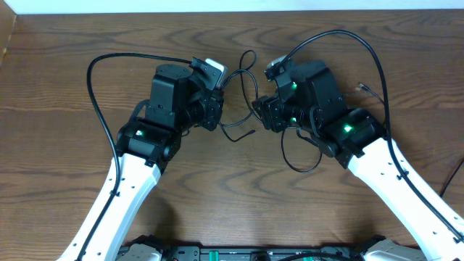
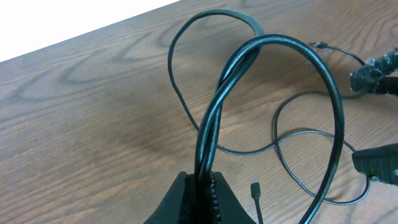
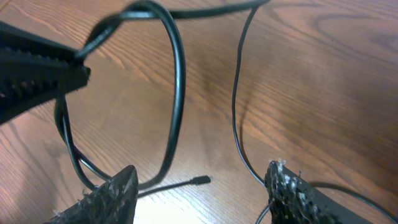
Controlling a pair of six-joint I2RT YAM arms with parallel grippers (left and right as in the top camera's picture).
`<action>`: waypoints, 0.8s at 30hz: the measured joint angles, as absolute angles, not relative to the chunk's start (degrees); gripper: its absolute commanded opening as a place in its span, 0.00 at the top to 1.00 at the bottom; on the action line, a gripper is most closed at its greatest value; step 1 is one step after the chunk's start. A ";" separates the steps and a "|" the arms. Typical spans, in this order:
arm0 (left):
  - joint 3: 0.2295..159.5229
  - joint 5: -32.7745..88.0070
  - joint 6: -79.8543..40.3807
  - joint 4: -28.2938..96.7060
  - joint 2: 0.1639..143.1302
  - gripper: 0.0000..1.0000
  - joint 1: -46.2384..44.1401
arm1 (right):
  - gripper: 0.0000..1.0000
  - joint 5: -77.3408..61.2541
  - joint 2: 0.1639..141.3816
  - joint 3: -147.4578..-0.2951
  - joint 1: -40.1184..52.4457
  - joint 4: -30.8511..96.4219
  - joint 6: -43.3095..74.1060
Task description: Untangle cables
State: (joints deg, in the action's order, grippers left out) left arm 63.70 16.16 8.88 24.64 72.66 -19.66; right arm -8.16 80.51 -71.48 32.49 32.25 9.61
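Bare brown wood-grain table (image 1: 58,181) lies open on both near flanks. At its middle the left gripper (image 2: 200,180) pinches a doubled, twisted loop of the thin, glossy black cables (image 2: 210,124). The right gripper (image 3: 202,183) faces it, jaws spread wide, gripping nothing. Their slack curls between both, short of the far edge.

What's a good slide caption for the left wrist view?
Left gripper shut on a twisted black cable loop over the wooden table, thinner cable lying loose beyond.
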 measured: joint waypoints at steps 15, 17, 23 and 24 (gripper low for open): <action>63.70 22.41 8.88 25.52 72.66 0.92 -19.66 | 0.99 -8.23 88.79 -71.48 33.89 28.38 10.28; 63.70 22.63 8.88 25.74 72.66 0.92 -19.68 | 0.99 -8.36 89.14 -71.48 33.89 28.34 10.28; 63.70 22.63 8.93 26.79 72.75 0.76 -19.68 | 0.99 -7.22 89.14 -71.48 33.87 28.80 10.50; 63.70 22.63 9.08 26.85 72.75 0.76 -19.68 | 0.99 -6.39 89.14 -71.48 33.87 29.34 10.48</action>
State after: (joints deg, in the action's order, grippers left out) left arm 63.70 22.63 9.08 26.85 72.75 -19.68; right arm -6.39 89.14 -71.48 33.87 29.34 10.48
